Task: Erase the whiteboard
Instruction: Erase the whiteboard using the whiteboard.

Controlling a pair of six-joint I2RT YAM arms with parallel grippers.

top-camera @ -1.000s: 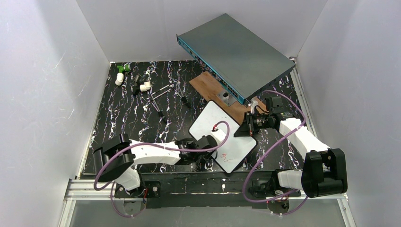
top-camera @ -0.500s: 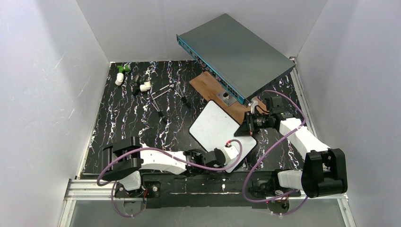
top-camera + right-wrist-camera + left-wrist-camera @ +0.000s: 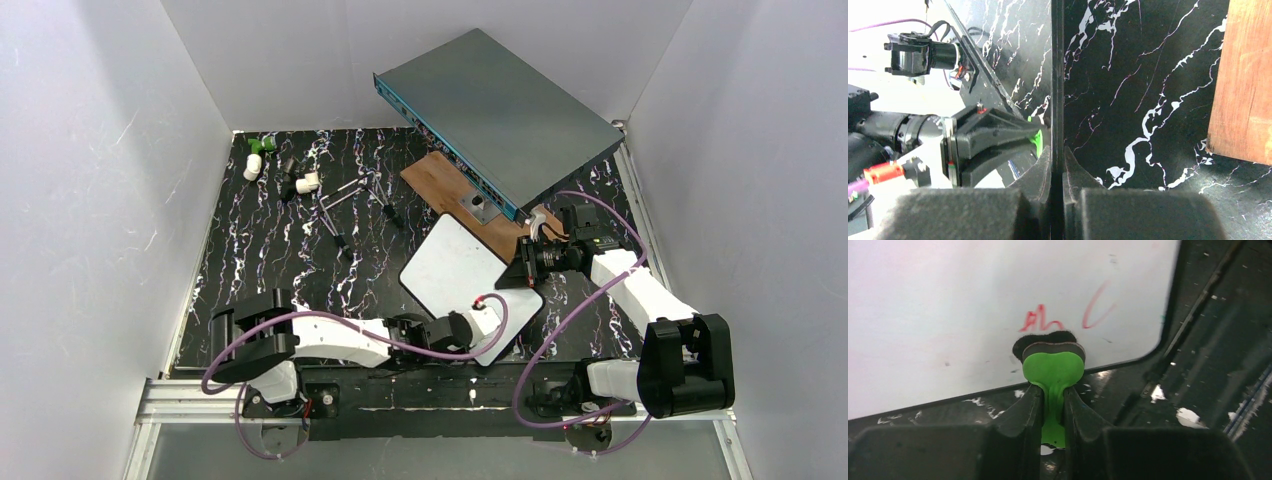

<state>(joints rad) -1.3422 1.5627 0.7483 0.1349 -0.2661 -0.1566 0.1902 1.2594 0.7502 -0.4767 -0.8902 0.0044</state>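
The whiteboard point(image 3: 452, 268) lies tilted on the black marbled table, held up on edge at its right side. My right gripper point(image 3: 521, 270) is shut on that edge; the right wrist view shows the board edge-on as a thin dark line point(image 3: 1057, 75) between my right gripper's point(image 3: 1057, 162) jaws. My left gripper point(image 3: 492, 330) is over the board's near corner, shut on a green eraser point(image 3: 1053, 365) with a black felt pad. The pad touches the whiteboard point(image 3: 948, 315) near its rim, just below red marks point(image 3: 1040, 320). The left gripper point(image 3: 1053, 405) pinches the eraser's stem.
A grey-teal metal box point(image 3: 495, 115) leans at the back right over a brown wooden plank point(image 3: 438, 185), which also shows in the right wrist view point(image 3: 1243, 75). Small white, green and black parts point(image 3: 300, 182) lie at the far left. A metal rail point(image 3: 180, 395) runs along the near edge.
My left gripper has moved with the eraser from the board's middle to its near right corner. The red marks near that corner in the top view are now covered. The right arm has not moved.
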